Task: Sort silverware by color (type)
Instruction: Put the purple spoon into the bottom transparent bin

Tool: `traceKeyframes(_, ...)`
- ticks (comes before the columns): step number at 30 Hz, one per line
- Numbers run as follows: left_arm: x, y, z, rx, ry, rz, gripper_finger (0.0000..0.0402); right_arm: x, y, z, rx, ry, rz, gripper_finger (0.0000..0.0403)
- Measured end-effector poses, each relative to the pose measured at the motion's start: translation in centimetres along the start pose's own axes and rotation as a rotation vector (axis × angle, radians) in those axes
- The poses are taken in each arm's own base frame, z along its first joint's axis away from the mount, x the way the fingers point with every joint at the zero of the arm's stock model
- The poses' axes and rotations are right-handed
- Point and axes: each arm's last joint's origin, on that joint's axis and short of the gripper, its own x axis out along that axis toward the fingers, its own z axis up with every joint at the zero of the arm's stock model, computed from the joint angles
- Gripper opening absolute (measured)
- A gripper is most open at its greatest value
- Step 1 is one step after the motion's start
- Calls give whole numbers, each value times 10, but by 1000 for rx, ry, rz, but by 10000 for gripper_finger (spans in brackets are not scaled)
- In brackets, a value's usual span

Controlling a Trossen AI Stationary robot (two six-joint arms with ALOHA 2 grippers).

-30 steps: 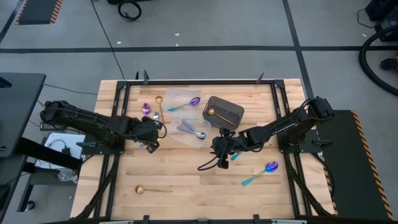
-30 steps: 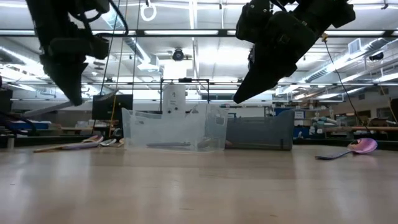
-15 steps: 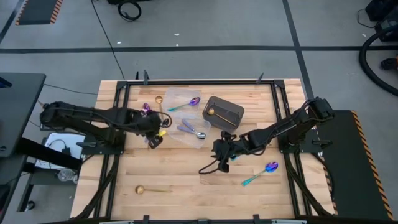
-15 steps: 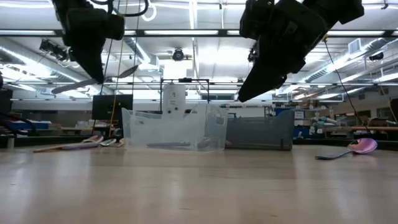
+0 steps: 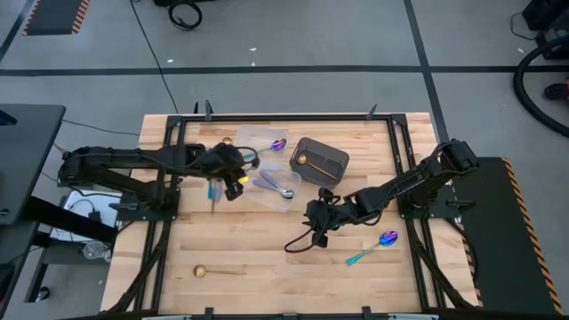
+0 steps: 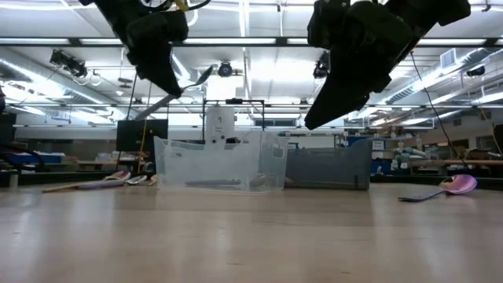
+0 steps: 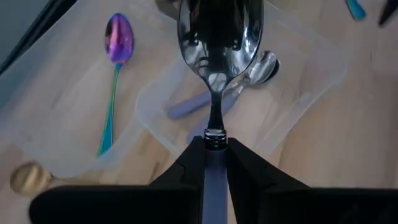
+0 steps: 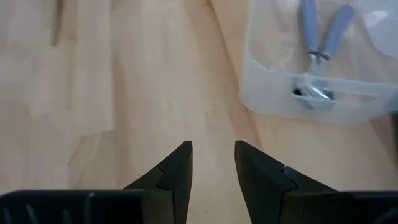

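Lavender-handled spoon [image 7: 214, 74] is hanging pinched in the left gripper [image 7: 214, 152] above the clear tubs [image 7: 298, 106]. Right gripper [image 8: 212, 163] is hovering over bare wood, fingers spread, holding nothing.

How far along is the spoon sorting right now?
Done: lavender-handled spoons lie in one clear tub, a teal-handled spoon in the other. In hand: the left hand carries a silver spoon above them. Left: a gold spoon and a purple-blue spoon lie loose on the table.
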Motion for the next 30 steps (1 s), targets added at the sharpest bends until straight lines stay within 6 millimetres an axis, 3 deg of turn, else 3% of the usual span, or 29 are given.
traceKeyframes(11, 40, -12, 19, 202, -108, -9, 50, 1, 0, -17, 45, 15, -47, 130)
traceKeyframes(22, 86, -21, 21, 616, -124, 20, 53, 1, 4, -36, 64, 4, -77, 130)
traceKeyframes(30, 104, -24, 18, 866, -104, 33, 54, -3, 13, -39, 44, -32, -78, 130)
